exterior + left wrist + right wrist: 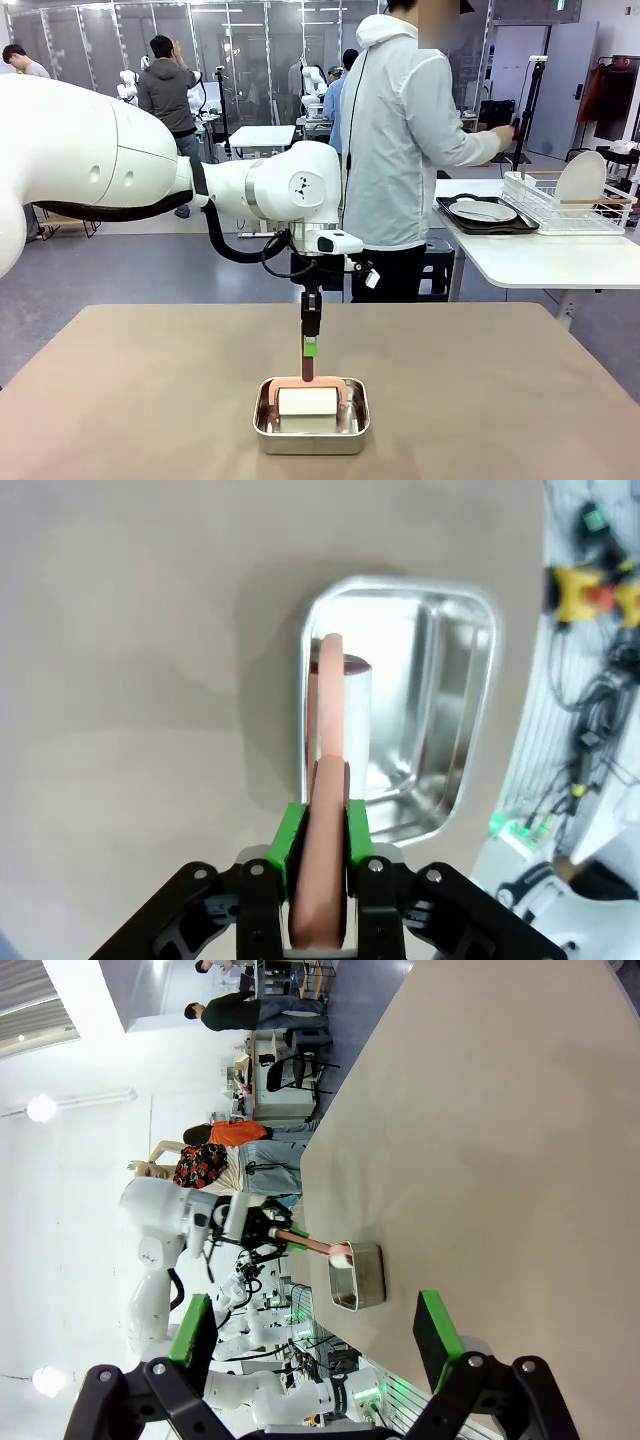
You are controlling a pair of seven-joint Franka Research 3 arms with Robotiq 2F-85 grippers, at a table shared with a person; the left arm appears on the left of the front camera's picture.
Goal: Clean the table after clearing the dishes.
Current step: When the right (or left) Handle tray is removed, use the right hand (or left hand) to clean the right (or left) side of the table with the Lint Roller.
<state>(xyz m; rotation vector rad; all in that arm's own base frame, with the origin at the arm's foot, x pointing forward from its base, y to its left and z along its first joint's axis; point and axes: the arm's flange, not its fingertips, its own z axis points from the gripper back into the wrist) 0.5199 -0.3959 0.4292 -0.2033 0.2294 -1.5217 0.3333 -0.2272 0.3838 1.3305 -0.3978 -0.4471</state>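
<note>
The tan table (140,400) carries a small steel pan (311,425) near its front edge. A cleaning tool with a pink handle (307,368) and a white pad (308,401) stands in the pan. My left gripper (309,348) points straight down and is shut on that handle; in the left wrist view the green pads (291,836) squeeze the pink handle (329,730) over the pan (440,710). My right gripper (315,1332) hangs open and empty above the table (500,1120). The dishes (484,212), a white plate on a dark tray, lie on the white side table.
A person (400,150) stands at the far side, turned toward the white table (540,260), one hand (503,137) over it. A wire rack (570,205) there holds an upright plate (581,177). Cables and gear lie past the table edge (590,680).
</note>
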